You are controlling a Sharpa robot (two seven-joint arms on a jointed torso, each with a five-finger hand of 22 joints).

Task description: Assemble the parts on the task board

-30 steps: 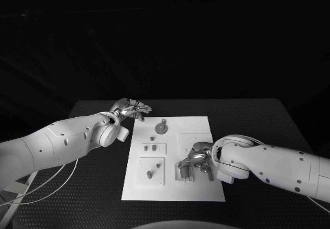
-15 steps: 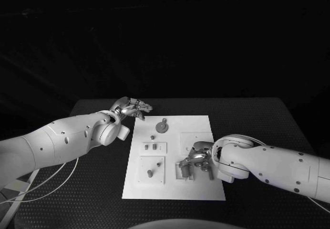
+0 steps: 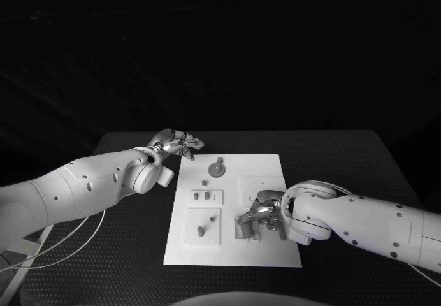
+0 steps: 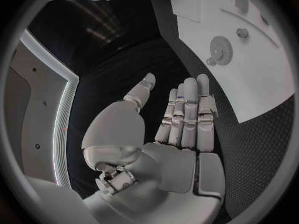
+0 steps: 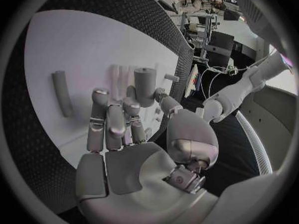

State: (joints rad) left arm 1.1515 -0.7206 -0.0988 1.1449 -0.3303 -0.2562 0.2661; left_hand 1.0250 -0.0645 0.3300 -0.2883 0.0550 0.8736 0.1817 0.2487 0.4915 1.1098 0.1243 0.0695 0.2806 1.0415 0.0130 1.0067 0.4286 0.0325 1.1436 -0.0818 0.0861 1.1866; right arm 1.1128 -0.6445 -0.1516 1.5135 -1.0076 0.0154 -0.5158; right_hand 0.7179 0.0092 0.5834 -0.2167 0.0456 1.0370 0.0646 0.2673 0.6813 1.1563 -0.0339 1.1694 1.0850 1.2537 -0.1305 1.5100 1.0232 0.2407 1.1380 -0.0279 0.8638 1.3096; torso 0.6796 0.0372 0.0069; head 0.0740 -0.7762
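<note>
White task board [image 3: 266,172]: one gear [image 3: 216,169], several small pegs. Left hand [image 3: 174,144] empty, fingers apart; right hand [image 3: 264,217] grip unclear.

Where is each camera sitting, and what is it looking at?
Head view: on the robot's head, looking down at the task board, both arms and each robot hand.
Left wrist view: behind the left robot hand, open beside the board's edge.
Right wrist view: behind the right robot hand, over the board by a cylinder part.
All three share the board.
</note>
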